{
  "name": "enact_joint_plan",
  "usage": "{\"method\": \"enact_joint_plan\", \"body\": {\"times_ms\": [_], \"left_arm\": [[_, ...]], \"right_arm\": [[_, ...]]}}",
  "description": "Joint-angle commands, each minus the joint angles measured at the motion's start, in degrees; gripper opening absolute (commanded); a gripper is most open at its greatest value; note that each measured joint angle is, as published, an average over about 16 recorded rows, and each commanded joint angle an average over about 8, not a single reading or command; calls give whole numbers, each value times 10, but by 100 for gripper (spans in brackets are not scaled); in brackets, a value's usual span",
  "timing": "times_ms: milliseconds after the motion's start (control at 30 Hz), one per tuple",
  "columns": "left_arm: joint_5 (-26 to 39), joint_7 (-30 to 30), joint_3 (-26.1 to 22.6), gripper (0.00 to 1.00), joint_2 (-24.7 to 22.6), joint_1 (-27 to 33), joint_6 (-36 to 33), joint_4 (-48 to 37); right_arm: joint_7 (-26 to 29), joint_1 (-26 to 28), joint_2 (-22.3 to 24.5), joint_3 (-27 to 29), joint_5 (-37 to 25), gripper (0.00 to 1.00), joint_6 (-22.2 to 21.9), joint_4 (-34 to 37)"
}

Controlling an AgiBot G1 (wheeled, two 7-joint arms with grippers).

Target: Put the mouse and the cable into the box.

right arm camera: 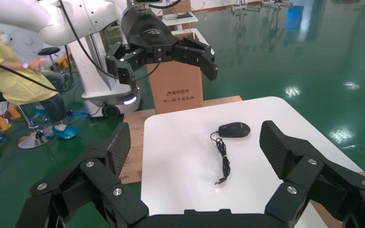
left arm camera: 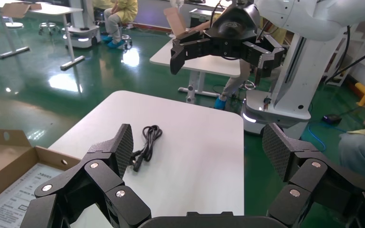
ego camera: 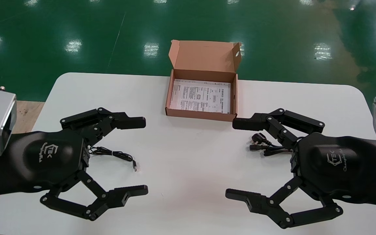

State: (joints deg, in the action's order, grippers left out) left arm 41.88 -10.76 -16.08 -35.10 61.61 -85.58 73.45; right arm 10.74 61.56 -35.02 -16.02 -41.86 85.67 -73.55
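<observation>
An open brown cardboard box (ego camera: pixel 201 113) stands at the back middle of the white table (ego camera: pixel 188 150), lid up, with a printed sheet (ego camera: pixel 201 96) on its floor. The black mouse (right arm camera: pixel 234 129) lies under my left hand, so the head view shows only its thin cord (ego camera: pixel 116 153). A bundled black power cable (ego camera: pixel 263 145) lies beside my right hand. My left gripper (ego camera: pixel 144 156) hovers open over the table's left half. My right gripper (ego camera: pixel 232 159) hovers open over the right half. Both hold nothing.
The table's edges drop to a green floor. A tall cardboard carton (right arm camera: pixel 176 90) on a wooden pallet stands off the table's left end. A robot base and people are beyond the table's right end.
</observation>
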Motion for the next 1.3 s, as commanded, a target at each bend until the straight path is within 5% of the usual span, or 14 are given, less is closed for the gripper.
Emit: {"method": "enact_joint_plan", "body": {"times_ms": [33, 433, 600, 967, 1300], "left_arm": [[0, 0, 0, 100, 0, 0, 0, 0], [6, -1, -3, 100, 2, 2, -5, 3], [63, -10, -36, 100, 8, 42, -32, 8], [351, 51, -206, 100, -28, 235, -52, -55], [538, 191, -334, 100, -151, 356, -30, -291]], "right_arm": [[0, 0, 0, 0, 0, 100, 0, 0], [-1, 1, 0, 0, -1, 100, 0, 1], [-36, 20, 5, -5, -41, 100, 7, 7], [-297, 162, -19, -77, -281, 100, 45, 164], [-496, 250, -72, -156, -400, 100, 39, 358]]}}
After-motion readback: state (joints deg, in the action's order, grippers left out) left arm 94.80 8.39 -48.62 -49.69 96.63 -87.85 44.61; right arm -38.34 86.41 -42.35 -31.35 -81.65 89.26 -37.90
